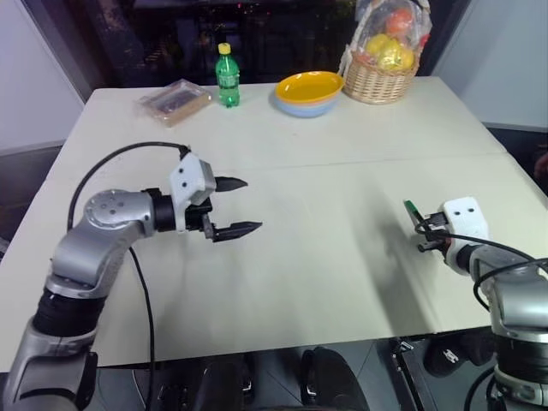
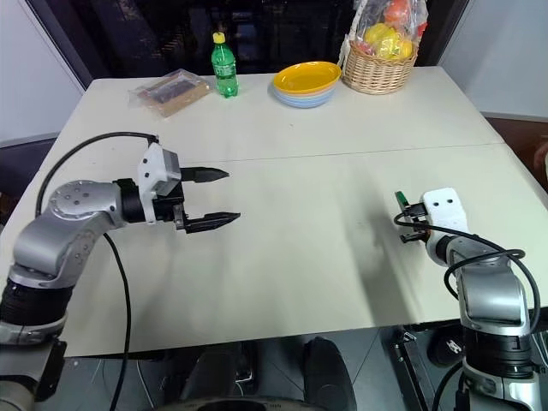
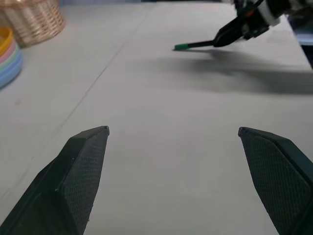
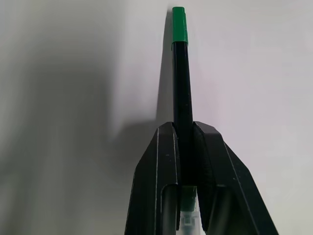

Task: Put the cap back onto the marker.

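Your right tool (image 4: 183,129) is clamping the marker (image 4: 181,83), which is pointing straight ahead of it with the green cap (image 4: 179,25) seated on the far end, low over the bench (image 1: 342,257). Your left tool (image 1: 241,206) is hanging with fingers apart, holding nothing, well away.

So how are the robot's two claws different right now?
The left claw is wide open and holds nothing; the right claw is shut on the marker. The left claw hangs above the table; the right claw sits low near the table's right edge. Both have two black fingers.

Black marker (image 4: 182,83), green cap (image 4: 179,24) seemingly on
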{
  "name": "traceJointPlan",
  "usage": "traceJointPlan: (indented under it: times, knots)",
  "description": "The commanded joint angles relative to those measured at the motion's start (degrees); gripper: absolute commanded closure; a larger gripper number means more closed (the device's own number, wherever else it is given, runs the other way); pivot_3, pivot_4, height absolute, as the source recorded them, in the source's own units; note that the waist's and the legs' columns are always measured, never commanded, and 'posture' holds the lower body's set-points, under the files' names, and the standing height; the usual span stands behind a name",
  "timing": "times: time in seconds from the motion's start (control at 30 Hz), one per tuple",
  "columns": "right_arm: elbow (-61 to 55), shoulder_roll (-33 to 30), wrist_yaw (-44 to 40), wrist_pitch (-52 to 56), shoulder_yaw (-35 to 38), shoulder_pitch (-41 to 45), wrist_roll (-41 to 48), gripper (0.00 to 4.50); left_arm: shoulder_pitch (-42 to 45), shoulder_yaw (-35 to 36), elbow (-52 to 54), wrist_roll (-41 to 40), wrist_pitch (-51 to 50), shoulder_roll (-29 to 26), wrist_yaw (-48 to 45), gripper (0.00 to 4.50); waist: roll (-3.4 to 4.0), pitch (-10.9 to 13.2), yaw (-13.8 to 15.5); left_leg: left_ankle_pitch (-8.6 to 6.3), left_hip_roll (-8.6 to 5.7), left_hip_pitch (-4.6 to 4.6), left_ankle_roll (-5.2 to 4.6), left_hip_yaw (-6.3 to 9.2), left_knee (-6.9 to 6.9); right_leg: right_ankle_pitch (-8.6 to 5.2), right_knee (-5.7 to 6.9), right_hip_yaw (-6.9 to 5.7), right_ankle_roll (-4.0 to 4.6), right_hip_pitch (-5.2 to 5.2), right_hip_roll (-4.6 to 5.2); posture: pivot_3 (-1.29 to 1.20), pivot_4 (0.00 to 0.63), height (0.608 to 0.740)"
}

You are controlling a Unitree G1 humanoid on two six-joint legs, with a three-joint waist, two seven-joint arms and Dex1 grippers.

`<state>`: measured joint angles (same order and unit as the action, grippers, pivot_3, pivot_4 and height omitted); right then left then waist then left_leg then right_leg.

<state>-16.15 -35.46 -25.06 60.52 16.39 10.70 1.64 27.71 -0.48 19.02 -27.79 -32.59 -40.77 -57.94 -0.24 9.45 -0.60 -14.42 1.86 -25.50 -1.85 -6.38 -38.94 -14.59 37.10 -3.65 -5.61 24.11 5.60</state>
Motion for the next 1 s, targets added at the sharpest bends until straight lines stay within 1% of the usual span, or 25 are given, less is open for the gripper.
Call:
traceJointPlan:
  times: [0.03, 0.17, 0.33, 0.4, 0.43, 0.47, 0.5, 0.53, 0.57, 0.63, 0.8, 1.0]
  knots:
    - [2.36, -1.63, 0.28, -2.96, 1.99, 0.42, 0.8, 4.5, 2.07, 2.99, 3.41, -3.93, -1.87, -1.23, -0.51, 0.07, 0.0, 0.0, 0.01, 0.0, 0.0, 0.0, 0.0, 0.0, 0.0, 0.0, 0.0, 0.0, -0.01, -0.01, 0.0, 0.0, 0.15, 0.74]
    - [5.8, -2.46, 0.61, -5.4, 1.58, 0.88, 1.08, 4.5, 5.02, 5.04, 4.06, -7.58, -4.26, -2.51, -0.7, 0.07, -0.01, 0.0, 0.05, 0.01, -0.01, 0.01, 0.0, 0.02, -0.01, -0.01, -0.01, 0.0, -0.02, -0.05, -0.01, 0.0, 0.15, 0.74]
    - [8.06, -2.92, 0.6, -7.26, 1.07, 0.97, 1.29, 4.5, 5.79, 4.03, 3.92, -7.84, -4.37, -2.49, 0.03, 0.07, -0.01, 0.0, 0.0, 0.01, -0.01, 0.06, 0.01, 0.03, -0.01, -0.03, -0.01, 0.0, -0.07, -0.09, -0.03, 0.0, 0.15, 0.74]
    - [8.25, -2.94, 0.46, -7.27, 1.18, 0.97, 1.56, 3.53, 5.69, 3.62, 3.76, -7.67, -4.2, -2.06, 0.34, 0.0, -0.01, 0.0, 0.04, 0.01, -0.01, 0.05, 0.01, 0.03, -0.02, -0.03, -0.01, 0.01, -0.07, -0.1, -0.03, 0.0, 0.15, 0.74]
    - [7.85, -3.02, 0.37, -7.21, 1.26, 0.87, 1.68, 3.17, 5.58, 3.37, 3.6, -7.5, -4.0, -1.85, 0.43, 0.0, -0.01, 0.0, 0.07, 0.01, -0.01, 0.05, 0.01, 0.03, -0.02, -0.03, -0.01, 0.01, -0.08, -0.11, -0.03, 0.0, 0.15, 0.74]
    - [7.25, -3.16, 0.33, -6.94, 1.44, 0.78, 1.82, 2.64, 5.45, 3.21, 3.37, -7.35, -3.82, -1.64, 0.5, 0.0, -0.01, 0.0, 0.06, 0.01, -0.02, 0.05, 0.01, 0.03, -0.02, -0.03, -0.01, 0.01, -0.08, -0.11, -0.03, 0.0, 0.15, 0.74]
    - [6.57, -3.44, 0.19, -6.56, 1.67, 0.65, 2.03, 2.22, 5.32, 2.98, 3.16, -7.04, -3.49, -1.56, 0.47, 0.0, -0.02, 0.0, 0.02, 0.02, -0.02, 0.06, 0.02, 0.03, -0.02, -0.04, -0.01, 0.02, -0.09, -0.11, -0.03, 0.0, 0.15, 0.74]
    - [5.86, -3.78, -0.01, -6.36, 2.01, 0.49, 2.33, 1.61, 5.24, 2.81, 3.05, -6.88, -3.31, -1.49, 0.49, 0.0, -0.01, 0.0, -0.01, 0.02, -0.02, 0.06, 0.02, 0.03, -0.02, -0.04, -0.01, 0.03, -0.09, -0.11, -0.03, 0.0, 0.15, 0.74]
    - [4.93, -4.23, -0.19, -5.94, 2.5, 0.39, 2.66, 1.15, 5.22, 2.73, 2.99, -6.95, -3.31, -1.35, 0.59, 0.0, -0.01, 0.0, -0.01, 0.02, -0.02, 0.06, 0.03, 0.03, -0.02, -0.04, -0.01, 0.03, -0.09, -0.11, -0.03, 0.0, 0.15, 0.74]
    - [2.37, -5.5, -1.03, -4.93, 3.24, 0.03, 3.46, 0.04, 5.09, 2.53, 2.94, -7.07, -3.23, -1.29, 0.65, 0.0, -0.01, 0.0, -0.02, 0.02, -0.01, 0.06, 0.03, 0.03, -0.01, -0.04, 0.0, 0.03, -0.09, -0.1, -0.04, 0.0, 0.15, 0.74]
    - [-5.65, -9.75, -3.91, 1.21, 5.98, 0.22, 6.85, 0.01, 4.55, 2.11, 2.38, -6.86, -2.68, -1.24, 0.43, 0.0, -0.01, 0.01, 0.07, 0.01, -0.02, 0.05, 0.01, 0.03, -0.01, -0.05, -0.02, 0.05, -0.1, -0.09, -0.04, 0.0, 0.15, 0.74]
    - [-12.83, -17.83, -9.78, 10.95, 10.23, 0.79, 13.09, 0.01, 4.05, 0.93, 0.23, -5.88, -1.17, -0.23, -0.18, 0.0, -0.01, 0.01, 0.17, -0.01, -0.01, 0.05, -0.02, 0.05, -0.02, -0.13, -0.04, 0.05, 0.04, -0.1, -0.02, 0.0, 0.15, 0.74]
